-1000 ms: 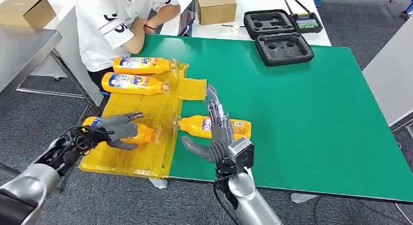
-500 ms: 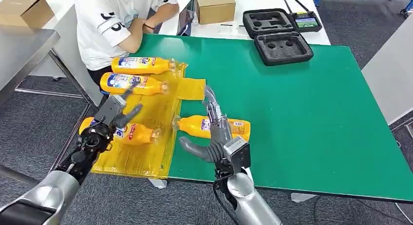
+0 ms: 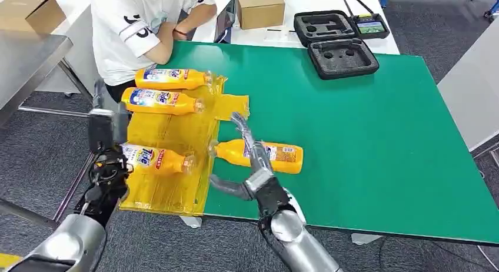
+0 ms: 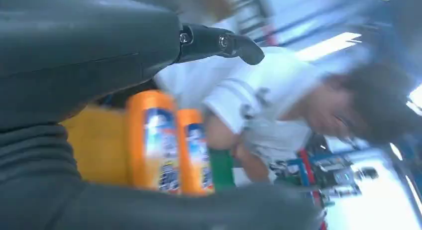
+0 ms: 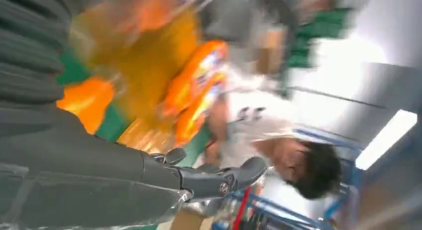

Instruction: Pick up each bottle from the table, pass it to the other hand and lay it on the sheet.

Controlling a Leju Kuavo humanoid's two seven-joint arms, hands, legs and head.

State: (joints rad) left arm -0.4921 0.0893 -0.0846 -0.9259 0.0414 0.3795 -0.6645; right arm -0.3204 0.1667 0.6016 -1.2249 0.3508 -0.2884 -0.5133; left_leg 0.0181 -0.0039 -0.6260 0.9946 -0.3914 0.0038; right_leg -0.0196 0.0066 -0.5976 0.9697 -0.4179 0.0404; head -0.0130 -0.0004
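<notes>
Three orange bottles lie on the yellow sheet (image 3: 176,186): two at its far end (image 3: 173,78) (image 3: 162,100) and one near me (image 3: 156,159). My left hand (image 3: 106,128) is raised to the left of the near bottle, blurred, holding nothing. A fourth orange bottle (image 3: 276,154) lies on the green table (image 3: 365,142) just right of the sheet. My right hand (image 3: 250,166) reaches across that bottle with fingers stretched out and thumb spread, not gripping it. In the left wrist view the two far bottles (image 4: 154,140) show past my left hand (image 4: 74,56).
A person in a white shirt (image 3: 135,25) sits at the table's far left corner, close to the far bottles. A cardboard box (image 3: 259,7) and black foam cases (image 3: 342,58) stand at the back. A grey table (image 3: 29,54) is to the left.
My left hand rose from over the near bottle on the sheet and moved away to the left. My right hand turned slightly left over the bottle on the table.
</notes>
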